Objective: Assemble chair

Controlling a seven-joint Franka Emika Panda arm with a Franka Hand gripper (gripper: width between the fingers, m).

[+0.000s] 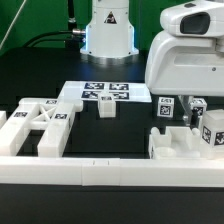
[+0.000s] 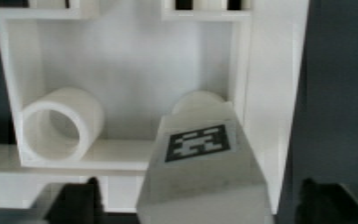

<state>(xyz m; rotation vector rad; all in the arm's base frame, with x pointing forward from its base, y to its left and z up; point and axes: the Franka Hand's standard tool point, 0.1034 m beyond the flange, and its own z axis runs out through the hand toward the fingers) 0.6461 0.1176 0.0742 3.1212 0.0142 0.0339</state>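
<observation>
Black table (image 1: pixel 40 75), white chair parts (image 1: pixel 40 125) scattered.
Gripper (image 2: pixel 202 205) spread wide, straddling tagged piece (image 2: pixel 197 150); nothing gripped.

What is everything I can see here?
chair pieces: several, white with black-and-white tags, grouped at the exterior view's left and right
small blocks: three, white, one just before the marker board, two to the right
marker board: one, white with tags, mid-table
rail: one, long, white, along the near edge
table: one, black, under everything
robot base: one, white, at the back
gripper: one, dark fingers, open either side of a tagged piece
</observation>
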